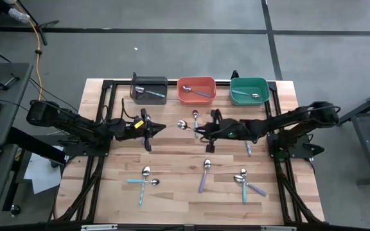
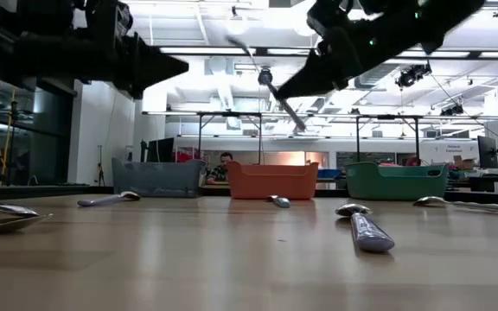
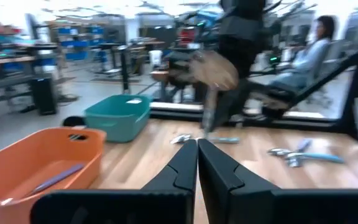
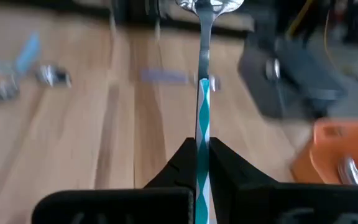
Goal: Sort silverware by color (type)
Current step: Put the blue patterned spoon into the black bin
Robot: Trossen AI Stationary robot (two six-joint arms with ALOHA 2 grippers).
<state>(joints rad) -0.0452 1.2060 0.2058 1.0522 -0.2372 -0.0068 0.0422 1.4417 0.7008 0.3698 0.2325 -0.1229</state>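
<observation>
My right gripper [image 1: 202,130] [image 4: 202,148] is above the middle of the table, shut on a spoon [image 4: 203,93] with a teal-and-white handle and a silver bowl [image 1: 182,124]. My left gripper [image 1: 163,127] [image 3: 197,148] hangs shut in the air just left of that bowl, pointing at it and touching nothing. More spoons lie flat on the wood: one near the orange bin [image 1: 195,117], one under the right arm [image 1: 248,149], and several toward the near edge [image 1: 145,174] [image 1: 204,174] [image 1: 244,181]. My right gripper pinches the spoon's teal-and-white handle [image 4: 202,127] between its two fingers [image 4: 224,163]. The fingers come about level from the table's right and cross the handle at a steep angle. The bowl [image 4: 209,5] sticks out ahead of them toward the table's left. The spoon is lifted clear of the table.
Three bins stand in a row at the far edge: grey [image 1: 149,83], orange [image 1: 196,82], teal [image 1: 249,82], each with a spoon inside. Bare wood lies between the arms and the near spoons. A person sits in the room beyond the table [image 3: 309,46].
</observation>
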